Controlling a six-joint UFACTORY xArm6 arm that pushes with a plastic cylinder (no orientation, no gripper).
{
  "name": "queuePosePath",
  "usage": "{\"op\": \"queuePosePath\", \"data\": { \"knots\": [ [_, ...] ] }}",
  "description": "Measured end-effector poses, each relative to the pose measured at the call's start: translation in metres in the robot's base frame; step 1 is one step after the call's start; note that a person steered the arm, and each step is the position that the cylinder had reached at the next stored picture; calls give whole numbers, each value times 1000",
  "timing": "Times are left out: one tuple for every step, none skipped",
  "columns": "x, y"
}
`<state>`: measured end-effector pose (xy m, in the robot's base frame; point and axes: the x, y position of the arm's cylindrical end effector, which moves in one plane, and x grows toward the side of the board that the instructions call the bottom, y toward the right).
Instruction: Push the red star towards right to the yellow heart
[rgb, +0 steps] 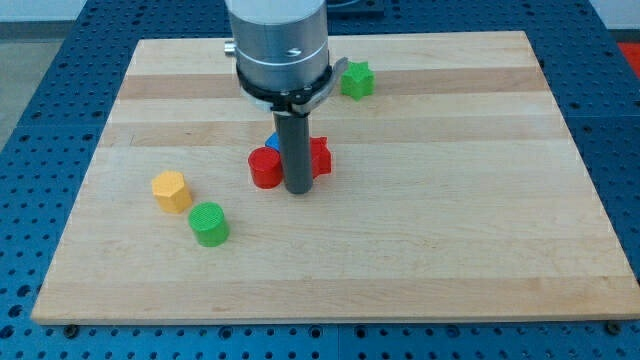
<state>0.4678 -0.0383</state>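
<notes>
With my tip seemingly between red star and red cylinder, no hand fitted: risk of shoving the wrong one.

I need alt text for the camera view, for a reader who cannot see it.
A dark rod's tip rests on a wooden board between a red cylinder and a red star, a blue block behind. A yellow block and green cylinder sit lower left; a green star near the top.

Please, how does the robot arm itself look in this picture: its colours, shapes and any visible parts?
A wide silver-grey cylinder with small screws hangs from the view's top. A black ring closes its lower edge. Below it a straight dark grey rod goes down to my tip. No cables show.
</notes>
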Motion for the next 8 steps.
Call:
{"op": "queuePosePath", "data": {
  "knots": [
    [-12,15],
    [-13,20],
    [-22,31],
    [-22,31],
    [-47,31],
    [-54,32],
    [-63,33],
    [-63,33]
  ]
}}
